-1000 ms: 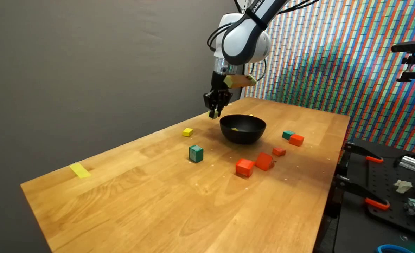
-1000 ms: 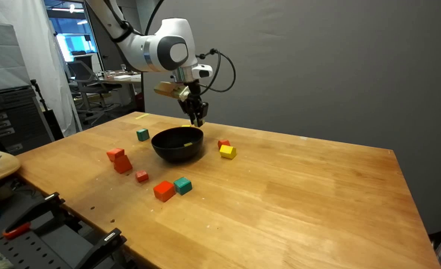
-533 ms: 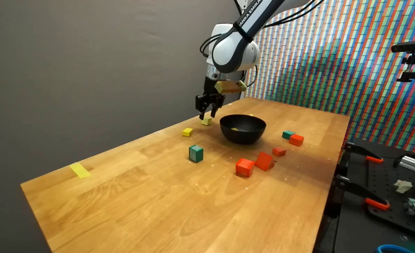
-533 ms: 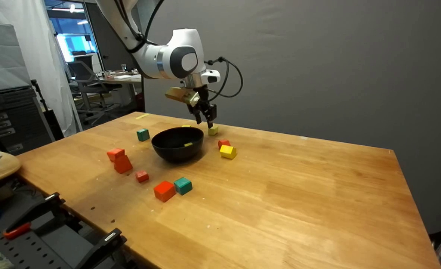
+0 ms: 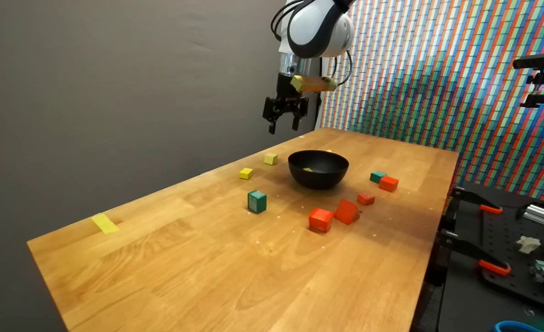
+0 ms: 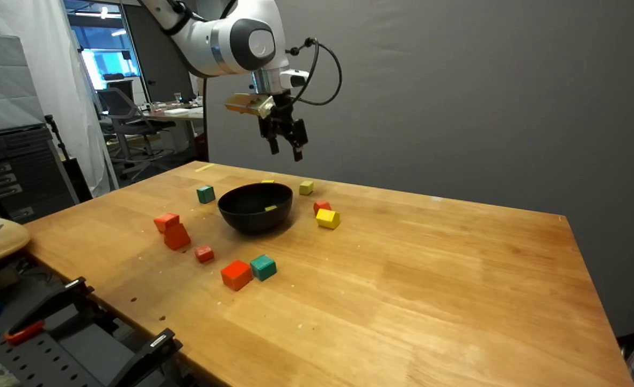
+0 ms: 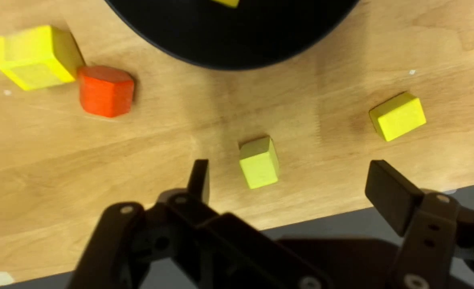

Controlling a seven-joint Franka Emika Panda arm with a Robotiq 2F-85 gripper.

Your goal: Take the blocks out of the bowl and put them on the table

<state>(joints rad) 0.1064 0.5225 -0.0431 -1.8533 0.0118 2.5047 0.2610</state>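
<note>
Upper centre, my black two-fingered gripper (image 6: 286, 154) hangs empty, fingers apart. Below, a small yellow block (image 6: 271, 208) lies inside the round black bowl (image 6: 250, 220); likely between placements, I should grasp it next.

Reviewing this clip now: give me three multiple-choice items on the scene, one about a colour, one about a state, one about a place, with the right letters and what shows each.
1. What colour is the block seen inside the bowl?
A. Green
B. Yellow
C. Red

2. How does the gripper stand?
A. Open, holding nothing
B. Shut on a block
C. Shut, empty

3. Where does the pale yellow block near the middle of the wrist view lie?
A. In the bowl
B. Up in the gripper
C. On the table, outside the bowl

Right letters:
1. B, since yellow shows inside the bowl in the wrist view and both exterior views.
2. A, since both exterior views show its jaws apart with nothing between them.
3. C, since the wrist view shows it on the wood, apart from the bowl.
</note>
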